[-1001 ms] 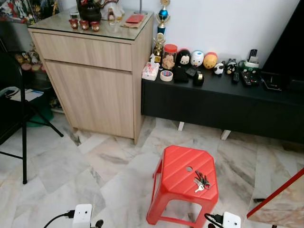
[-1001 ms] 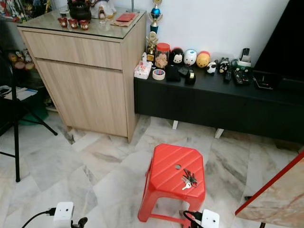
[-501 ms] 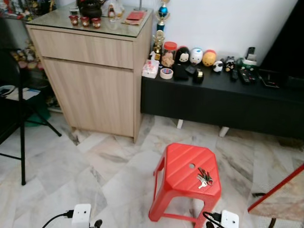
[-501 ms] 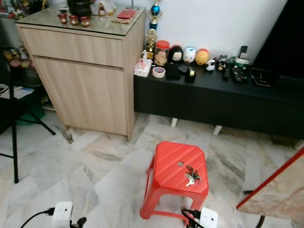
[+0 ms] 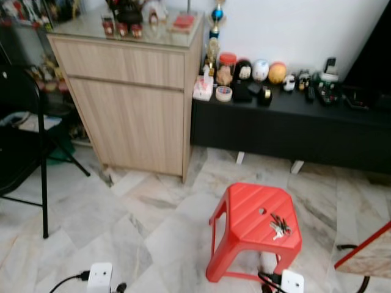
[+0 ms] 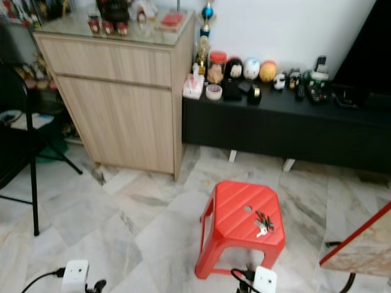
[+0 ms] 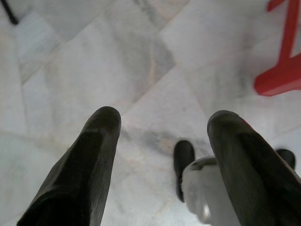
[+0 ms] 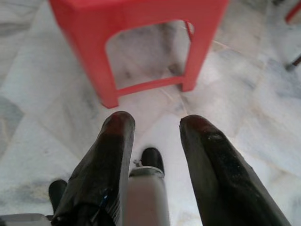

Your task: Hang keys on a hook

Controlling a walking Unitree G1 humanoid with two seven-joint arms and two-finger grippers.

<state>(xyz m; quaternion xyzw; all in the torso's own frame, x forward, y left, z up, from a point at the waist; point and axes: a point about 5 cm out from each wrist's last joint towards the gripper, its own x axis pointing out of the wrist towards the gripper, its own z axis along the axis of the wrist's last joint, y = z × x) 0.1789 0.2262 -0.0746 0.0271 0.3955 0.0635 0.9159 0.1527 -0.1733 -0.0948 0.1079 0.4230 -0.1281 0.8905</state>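
One key bunch (image 5: 280,226) beyond right pincer (image 8: 155,125)

You are working under even, diffuse indoor light with no single visible source. The head views are softly blurred throughout; small items on the black console (image 5: 293,116) lose detail. The glass cabinet top (image 6: 122,30) shows pale glare. The red stool (image 6: 241,235) casts only a faint shadow on the marble floor (image 5: 122,213). In both wrist views, the near black fingers (image 7: 89,160) are out of focus.
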